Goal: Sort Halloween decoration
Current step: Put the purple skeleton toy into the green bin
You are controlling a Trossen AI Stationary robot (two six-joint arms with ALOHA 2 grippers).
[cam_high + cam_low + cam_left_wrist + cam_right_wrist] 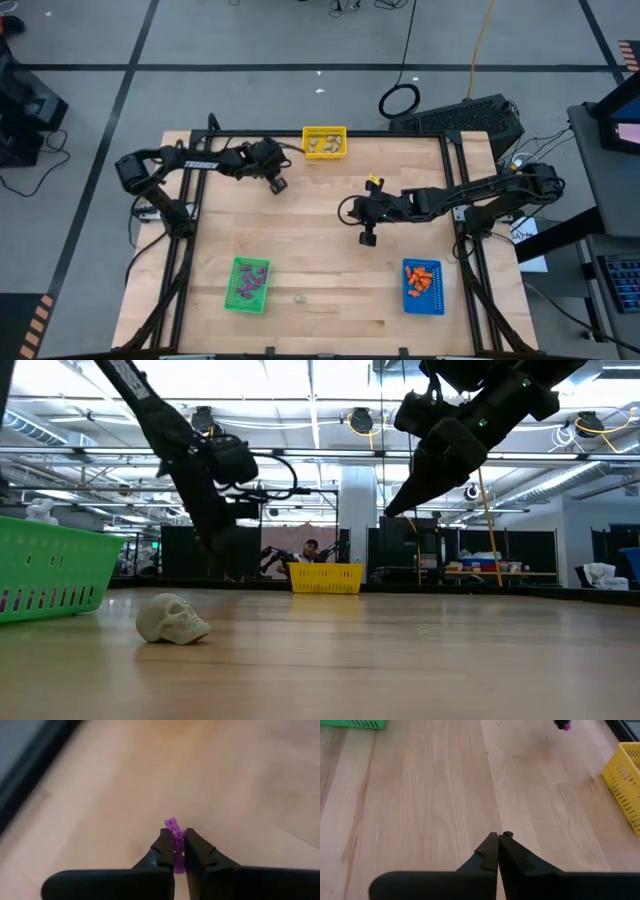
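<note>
Near the yellow slotted plastic bin [324,142] in the high view, the left gripper [279,186] is hovering just beside it, over bare wood, while the right gripper [367,238] is waiting farther off, toward the blue bin [423,287] holding orange trinkets. A purple-filled green bin [248,284] is sitting well apart from the yellow one.

In the low view, a pale skull trinket [171,619] is lying loose beside the green bin, with a workshop behind.

In the left wrist view, the fingers are pinching a small purple plastic trinket [175,832]; carrying it level to the green bin seems wise.

In the right wrist view, the fingers are pressed together, empty.
</note>
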